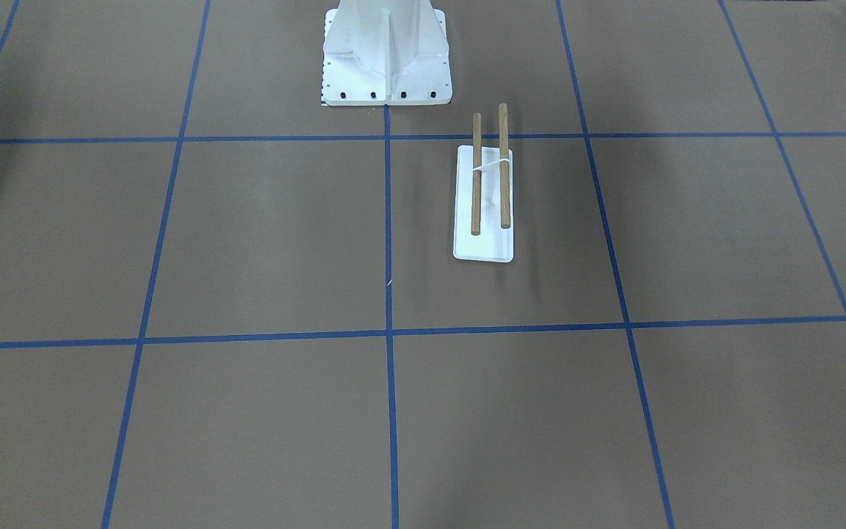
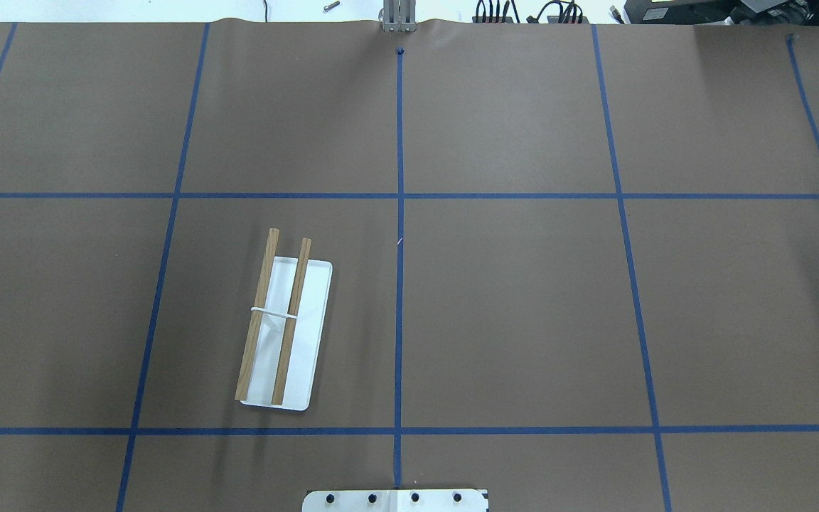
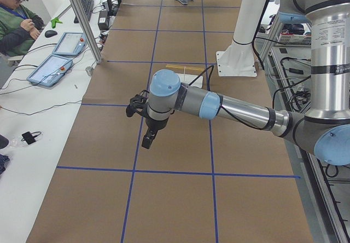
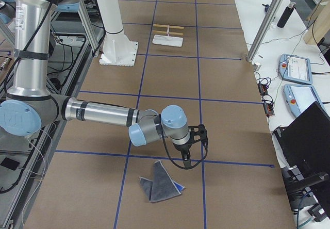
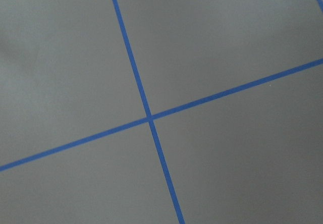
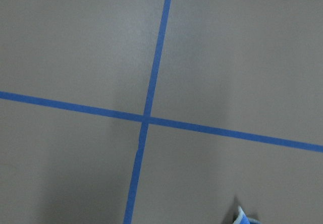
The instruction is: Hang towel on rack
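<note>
Two rods [image 2: 258, 313] on the rack [image 2: 308, 334], the towel [image 4: 157, 183] well apart.
We see them round, of brown wood, over a flat white base [image 1: 483, 246] near the pedestal [image 1: 386, 66]; the towel, soft dark grey folds with a blue corner, lies crumpled on brown paper [image 4: 232, 126] beside the right gripper [image 4: 186, 163]. Whether it or the left gripper [image 3: 147, 142] is parted, we cannot tell.

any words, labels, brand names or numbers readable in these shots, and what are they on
No text can be read in any view.
Tablet screens: too small to read.
Rack, towel, white pedestal: no lettering shows on them.
</note>
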